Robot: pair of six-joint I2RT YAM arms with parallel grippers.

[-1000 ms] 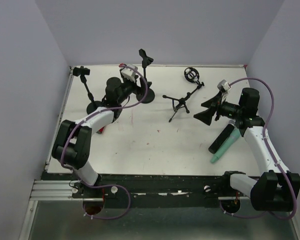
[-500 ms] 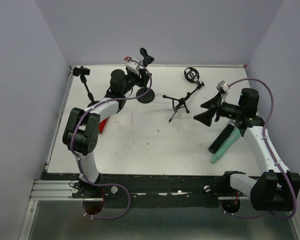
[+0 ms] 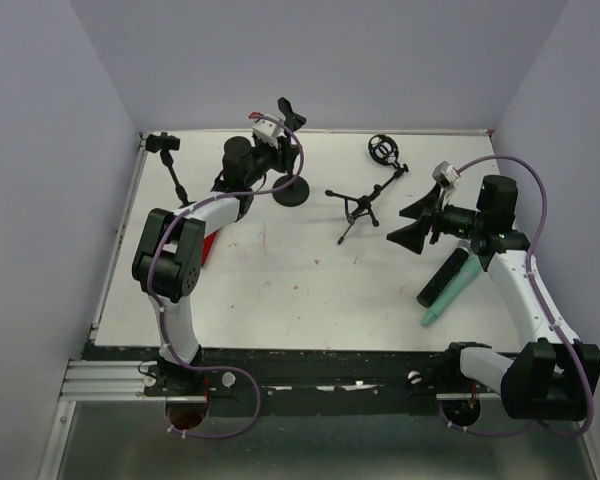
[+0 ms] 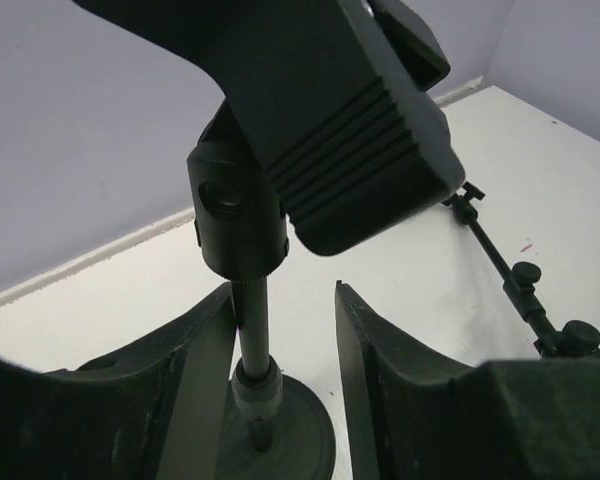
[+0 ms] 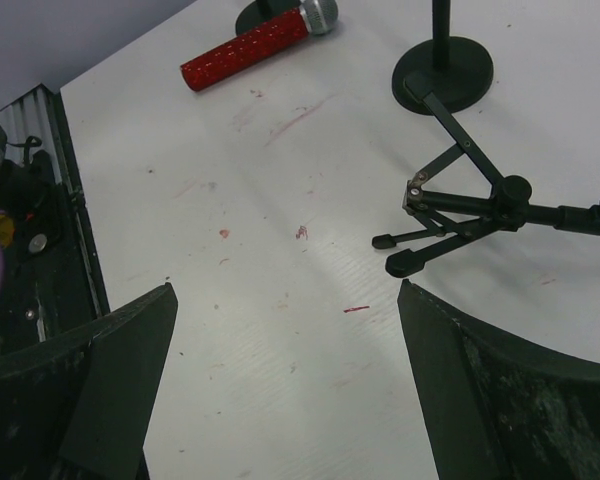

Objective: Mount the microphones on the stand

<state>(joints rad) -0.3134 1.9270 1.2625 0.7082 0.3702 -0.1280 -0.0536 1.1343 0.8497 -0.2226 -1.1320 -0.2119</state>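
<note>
Far up the table point(image 3: 300, 290), my left pincer point(image 4: 283, 292) sits released astride the stand pole point(image 4: 252, 340), the red microphone point(image 5: 260, 42) lying beside that arm, so a sideways nudge could topple it.

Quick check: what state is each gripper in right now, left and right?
Left gripper: open, fingers either side of the stand pole below the clip, gripping nothing.
Right gripper: open wide, empty.

Red-bodied microphone with silver mesh head point(image 3: 203, 250): largely hidden beneath the left arm point(image 3: 168, 265), top view. Black ribbed stand clip point(image 4: 330, 120): cut off at the upper edge, left wrist view.
</note>
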